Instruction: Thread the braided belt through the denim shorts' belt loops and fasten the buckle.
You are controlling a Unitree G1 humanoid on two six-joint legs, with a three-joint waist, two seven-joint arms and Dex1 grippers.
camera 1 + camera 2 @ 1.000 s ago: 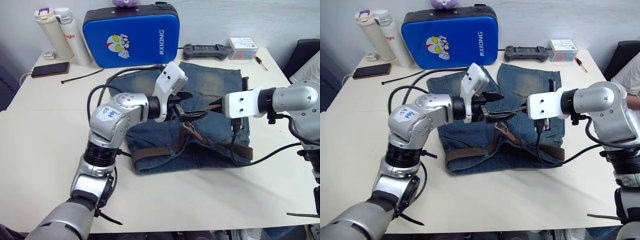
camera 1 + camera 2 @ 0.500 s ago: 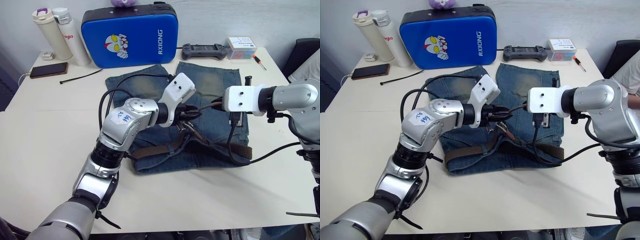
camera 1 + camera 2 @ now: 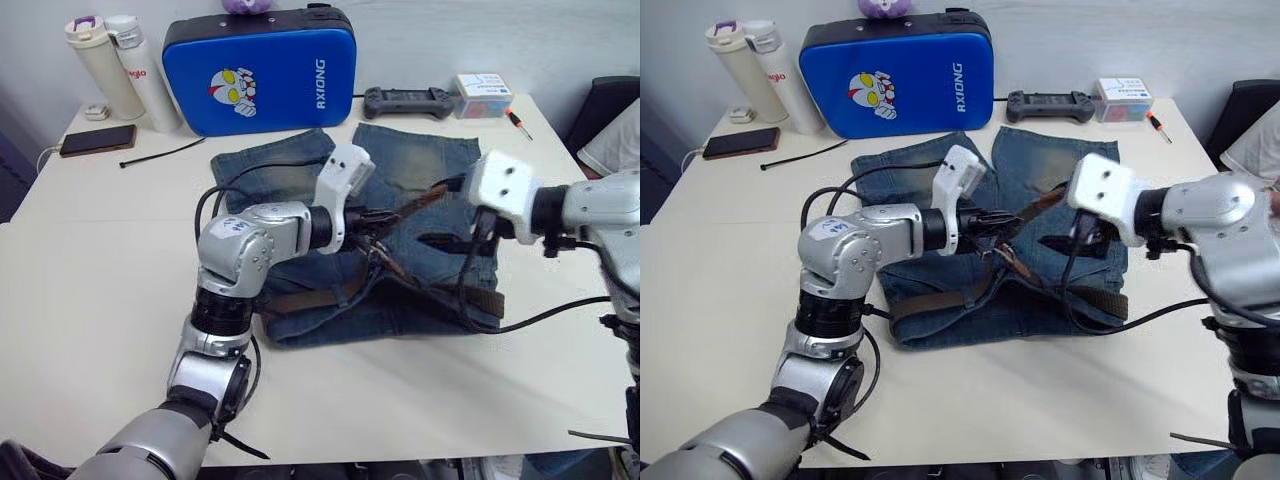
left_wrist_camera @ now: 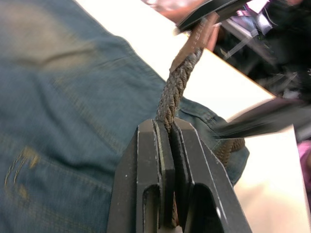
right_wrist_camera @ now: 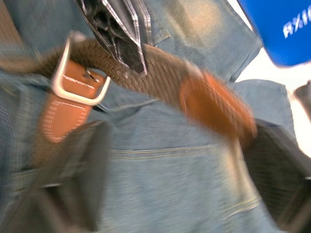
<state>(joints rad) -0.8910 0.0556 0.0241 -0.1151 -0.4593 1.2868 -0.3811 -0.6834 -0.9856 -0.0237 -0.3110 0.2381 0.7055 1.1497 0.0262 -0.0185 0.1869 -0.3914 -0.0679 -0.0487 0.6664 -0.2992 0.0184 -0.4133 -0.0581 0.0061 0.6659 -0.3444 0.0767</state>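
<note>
The left gripper [image 4: 165, 133] is pinching the belt [image 4: 176, 87] between its fingers above the shorts [image 3: 420, 180]; the right gripper's [image 3: 452, 190] fingers are spread around the tip.

Blue denim shorts [image 3: 420, 200] lie mid-table [image 3: 90, 300], brown braided belt [image 3: 310, 298] across their near waistband. Blue padded case [image 3: 262, 68] stands behind; black phone [image 3: 98, 139] far left.

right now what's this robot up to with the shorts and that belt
The robot is working a braided belt onto denim shorts laid flat on a table. Its left gripper is shut on the braided part of the belt, above the shorts. The right gripper is at the belt's brown tip, its fingers apart. The buckle lies unfastened on the denim, while the belt already runs along the waistband.
</note>
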